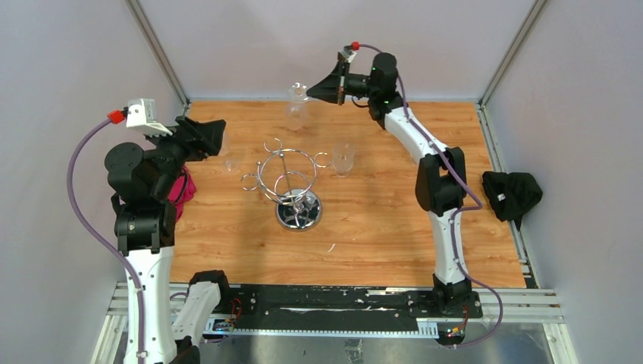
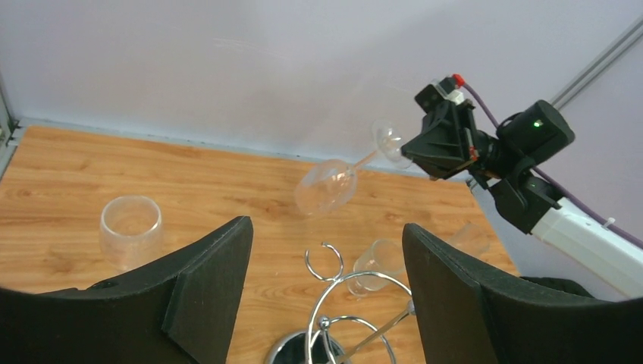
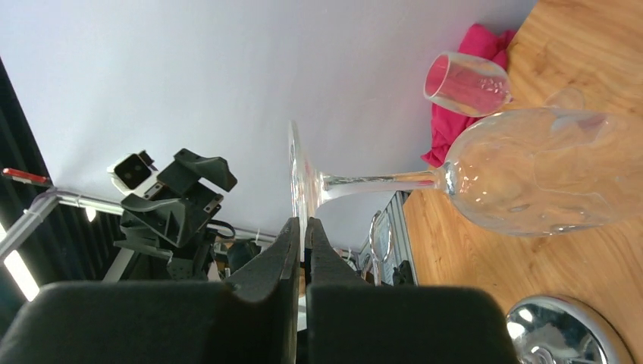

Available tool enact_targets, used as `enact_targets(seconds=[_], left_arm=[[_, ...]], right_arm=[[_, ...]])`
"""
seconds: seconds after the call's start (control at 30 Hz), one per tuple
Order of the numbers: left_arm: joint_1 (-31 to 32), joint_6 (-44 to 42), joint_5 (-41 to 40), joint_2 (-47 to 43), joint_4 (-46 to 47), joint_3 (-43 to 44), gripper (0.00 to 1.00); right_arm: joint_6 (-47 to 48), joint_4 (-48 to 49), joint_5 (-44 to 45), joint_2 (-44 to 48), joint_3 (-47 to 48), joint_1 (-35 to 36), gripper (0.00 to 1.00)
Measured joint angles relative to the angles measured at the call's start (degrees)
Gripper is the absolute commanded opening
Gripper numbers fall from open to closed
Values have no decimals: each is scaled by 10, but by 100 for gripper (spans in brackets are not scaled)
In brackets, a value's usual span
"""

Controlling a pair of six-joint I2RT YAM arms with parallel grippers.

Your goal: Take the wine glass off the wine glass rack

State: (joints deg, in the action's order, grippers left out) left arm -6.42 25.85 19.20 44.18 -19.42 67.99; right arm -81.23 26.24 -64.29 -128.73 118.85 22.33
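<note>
The wine glass rack [image 1: 290,178] stands mid-table, chrome wire on a round mirrored base [image 1: 299,213]; no glass hangs on it. My right gripper [image 1: 311,93] is shut on the foot of the clear wine glass [image 1: 297,104], holding it upside down in the air near the back wall, away from the rack. In the right wrist view the foot [image 3: 298,178] is pinched edge-on between my fingertips, the bowl [image 3: 538,171] to the right. My left gripper [image 1: 218,135] is open and empty, left of the rack [image 2: 352,315]; its view shows the held glass [image 2: 326,188].
A stemless glass [image 1: 343,158] stands right of the rack, another [image 1: 231,161] to its left. A pink cloth [image 1: 183,189] lies at the left edge under my left arm. A black cloth [image 1: 512,194] lies off the table's right edge.
</note>
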Motion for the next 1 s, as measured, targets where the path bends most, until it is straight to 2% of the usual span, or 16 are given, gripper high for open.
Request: enact_targets(seconds=[0.17,0.23,0.37,0.7,0.87,1.0], left_arm=[[0,20,17,24,23,-16,84],[0,32,25,35,36,-22,91],[0,65,54,63,83,-39,92],[-1,180,175,114,264,-64,94],[-1,222,230,111,351,-68,96],[2,274,278,114,455,-78,98]], right_arm=[[-47,64,0,57,-79,-47,0],[-70,95,0,90,-112,-68,0],[-106,149,-2,160,-151,-96,0],[-150,241,-12,326,-215,-90,0],[-175,276,-10,356,-225,-89,0],[-192,291,-8,370,-226,-88,0]])
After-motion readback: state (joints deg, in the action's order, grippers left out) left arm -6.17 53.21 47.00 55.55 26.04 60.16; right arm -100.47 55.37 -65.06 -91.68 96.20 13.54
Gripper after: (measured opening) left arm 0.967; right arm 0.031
